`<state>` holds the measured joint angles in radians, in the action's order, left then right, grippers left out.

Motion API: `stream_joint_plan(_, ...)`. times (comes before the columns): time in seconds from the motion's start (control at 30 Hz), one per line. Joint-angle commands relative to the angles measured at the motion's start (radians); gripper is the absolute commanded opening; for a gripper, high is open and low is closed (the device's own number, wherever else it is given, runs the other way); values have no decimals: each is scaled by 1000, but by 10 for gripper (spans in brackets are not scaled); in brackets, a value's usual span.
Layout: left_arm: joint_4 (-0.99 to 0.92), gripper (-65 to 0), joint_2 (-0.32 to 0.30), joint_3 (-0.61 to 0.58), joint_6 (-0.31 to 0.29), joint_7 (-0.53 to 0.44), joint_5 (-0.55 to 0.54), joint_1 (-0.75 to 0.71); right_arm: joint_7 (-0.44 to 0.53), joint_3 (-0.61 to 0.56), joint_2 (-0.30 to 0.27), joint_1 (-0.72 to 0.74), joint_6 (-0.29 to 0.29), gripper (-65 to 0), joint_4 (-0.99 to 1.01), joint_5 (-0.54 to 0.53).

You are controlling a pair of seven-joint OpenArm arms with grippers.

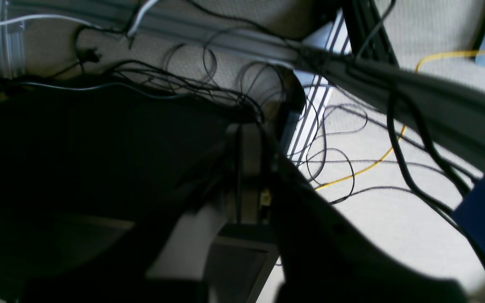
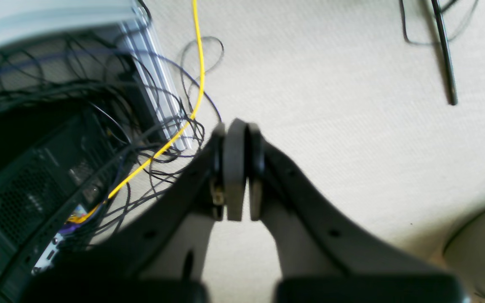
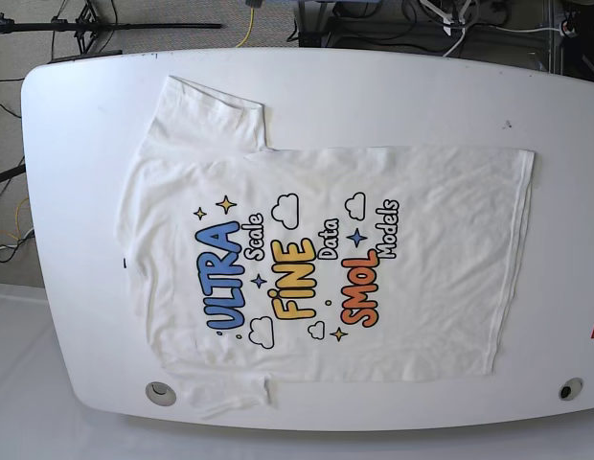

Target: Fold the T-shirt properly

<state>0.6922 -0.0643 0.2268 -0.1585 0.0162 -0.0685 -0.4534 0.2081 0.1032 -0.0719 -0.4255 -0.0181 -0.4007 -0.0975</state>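
T-shirt (image 3: 326, 259) lies flat and unfolded on the white table (image 3: 393, 96), print up, neither arm over it. Right gripper (image 2: 236, 176) pressed together on nothing, over carpet beside a yellow cable (image 2: 183, 122). Left gripper (image 1: 246, 176) also shut on nothing.
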Motion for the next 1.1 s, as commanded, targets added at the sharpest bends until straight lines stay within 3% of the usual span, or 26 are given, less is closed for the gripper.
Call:
stream_joint_plan(0.0, 8, -650, -12, 4, -5, -19, 8, -22, 7, -3, -4, -23, 5, -649, -20, 6)
stream_joint_plan(0.8, 159, -650, -56, 11, -9, -7, -21, -162, 0, -8, -64, -203, 4, -649, -219, -6)
stream_joint_plan(1.07, 307, -650, -74, 25, -9, -3, -38, -258, -7, -4, -76, -302, 0, -650, -363, -7)
